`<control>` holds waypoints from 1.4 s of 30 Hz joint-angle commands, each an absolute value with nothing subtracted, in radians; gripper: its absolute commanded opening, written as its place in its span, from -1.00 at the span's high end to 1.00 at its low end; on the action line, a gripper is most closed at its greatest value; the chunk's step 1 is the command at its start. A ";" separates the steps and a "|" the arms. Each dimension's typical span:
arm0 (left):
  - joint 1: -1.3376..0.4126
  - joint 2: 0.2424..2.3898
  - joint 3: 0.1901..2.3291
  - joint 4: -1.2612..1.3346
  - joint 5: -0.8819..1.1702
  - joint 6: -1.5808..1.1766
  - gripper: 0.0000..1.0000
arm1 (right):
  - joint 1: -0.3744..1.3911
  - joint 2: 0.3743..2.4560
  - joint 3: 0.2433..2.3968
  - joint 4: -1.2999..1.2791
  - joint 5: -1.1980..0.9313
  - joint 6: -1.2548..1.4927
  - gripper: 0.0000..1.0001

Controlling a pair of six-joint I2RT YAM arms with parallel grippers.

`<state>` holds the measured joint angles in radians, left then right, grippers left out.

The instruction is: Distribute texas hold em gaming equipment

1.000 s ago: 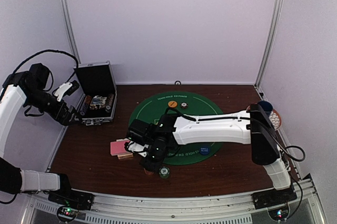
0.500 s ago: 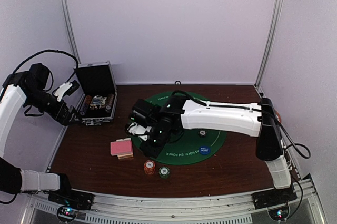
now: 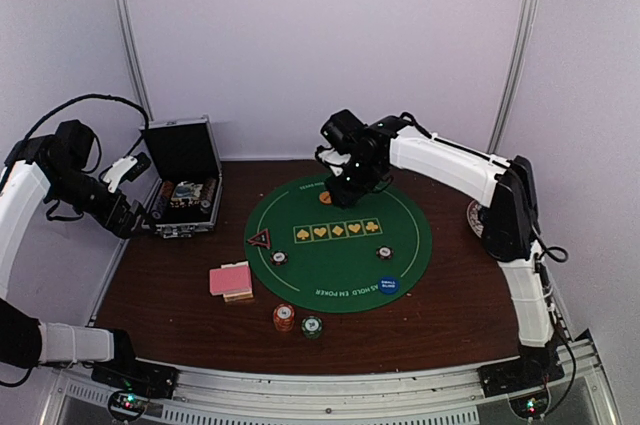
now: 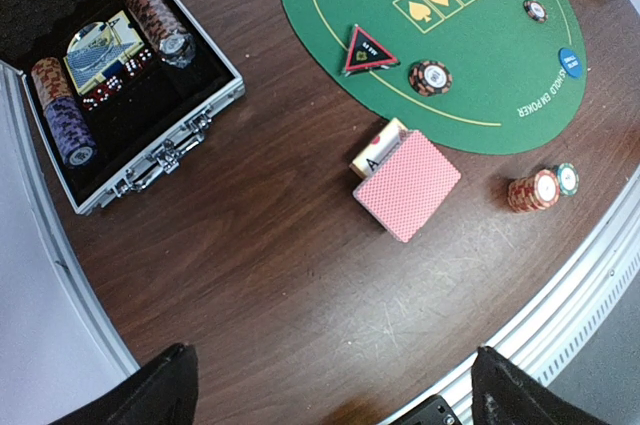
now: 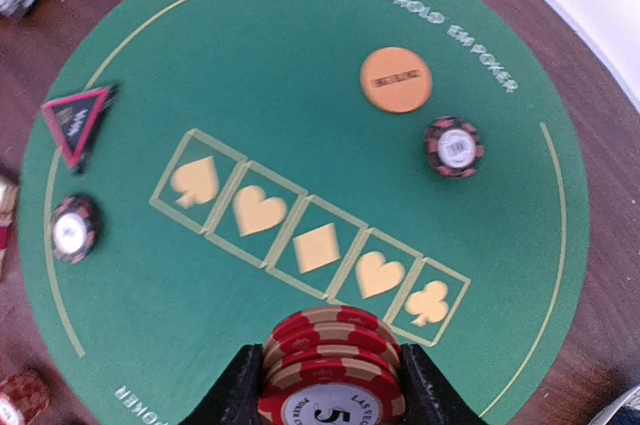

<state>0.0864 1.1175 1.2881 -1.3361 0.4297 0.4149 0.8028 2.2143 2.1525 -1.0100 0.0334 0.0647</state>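
Left gripper (image 4: pixel 332 355) hangs wide open and empty over the left side of the table (image 3: pixel 160 285), near the open case (image 3: pixel 185 193) with chips packed inside. Right of the case, pink cards (image 3: pixel 230 278) lie on the dark brown wood just off the round green mat (image 3: pixel 340 267). On the mat's left rim sit the triangle (image 3: pixel 260 239) and a striped chip (image 3: pixel 279 257). Toward the front edge, an orange stack (image 3: pixel 284 317) stands just beside a green chip (image 3: pixel 312 325). Further right on the mat lie a small chip (image 3: pixel 384 252) and the blue disc (image 3: pixel 389 285); the orange disc (image 3: pixel 326 198) is at its far side. Right gripper (image 3: pixel 343 193) hovers over the far mat, clamped on a red stack (image 5: pixel 330 365). A plate (image 3: pixel 474 217) peeks out behind the right arm. Pale walls (image 3: pixel 320 45) and metal posts (image 3: pixel 128 55) close the booth
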 commanded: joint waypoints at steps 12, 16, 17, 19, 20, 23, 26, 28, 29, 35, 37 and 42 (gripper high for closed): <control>0.094 1.124 1.308 -1.334 0.427 0.427 -0.95 | 0.530 2.538 2.412 -0.935 0.099 0.142 0.43; 0.092 1.129 1.305 -1.334 0.424 0.432 -0.95 | 0.509 2.580 2.437 -0.934 0.085 0.143 0.41; 0.092 1.130 1.305 -1.334 0.422 0.432 -0.95 | 0.505 2.589 2.440 -0.932 0.080 0.143 0.41; 0.092 1.132 1.307 -1.334 0.420 0.433 -0.95 | 0.499 2.605 2.446 -0.925 0.061 0.146 0.40; 0.092 1.134 1.307 -1.334 0.420 0.433 -0.95 | 0.498 2.614 2.451 -0.923 0.052 0.148 0.39; 0.092 1.139 1.310 -1.334 0.422 0.434 -0.95 | 0.493 2.642 2.472 -0.915 0.037 0.156 0.35; 0.092 1.141 1.309 -1.334 0.419 0.434 -0.95 | 0.488 2.661 2.492 -0.914 0.026 0.163 0.18; 0.092 1.138 1.308 -1.334 0.419 0.436 -0.95 | 0.484 2.666 2.497 -0.911 0.017 0.164 0.02; 0.093 1.138 1.307 -1.334 0.418 0.436 -0.95 | 0.483 2.667 2.499 -0.911 0.012 0.165 -0.02; 0.092 1.139 1.311 -1.334 0.419 0.434 -0.95 | 0.482 2.639 2.505 -0.926 0.003 0.159 -0.27; 0.092 1.137 1.313 -1.334 0.421 0.433 -0.95 | 0.482 2.614 2.505 -0.931 -0.019 0.155 -0.28; 0.093 1.126 1.315 -1.334 0.421 0.431 -0.95 | 0.502 2.495 2.458 -0.936 -0.011 0.146 -0.28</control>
